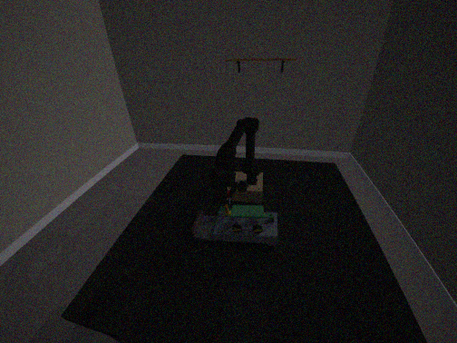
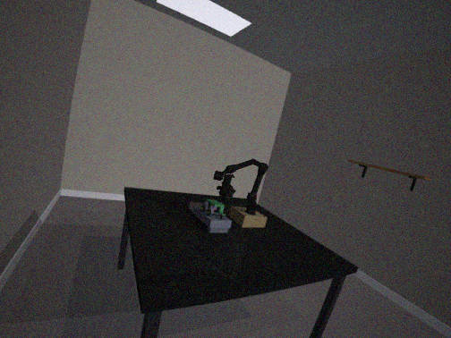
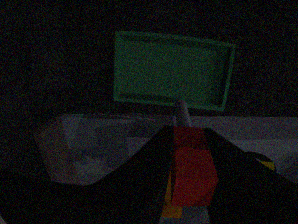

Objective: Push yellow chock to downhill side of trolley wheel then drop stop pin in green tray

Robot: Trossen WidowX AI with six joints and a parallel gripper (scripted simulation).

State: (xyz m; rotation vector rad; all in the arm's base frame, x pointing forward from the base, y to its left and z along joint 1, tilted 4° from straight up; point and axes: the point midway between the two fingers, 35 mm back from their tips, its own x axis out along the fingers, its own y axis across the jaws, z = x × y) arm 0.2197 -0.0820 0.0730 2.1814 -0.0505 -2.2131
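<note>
I see my tool [image 3: 189,185] clamped on the stop pin's [image 3: 193,175] red head. Its grey shaft runs lengthwise away from the wrist camera, tip pointing at the green tray [image 3: 172,71] on the bench [image 2: 215,264].

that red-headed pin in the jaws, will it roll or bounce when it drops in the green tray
The stop pin looks rigid: a blocky red head on a thin grey shaft, so it probably lands head first and tips over. The squarish head should stop much rolling. The green tray seems shallow with a low rim, so a low release looks safer against bouncing out.
</note>
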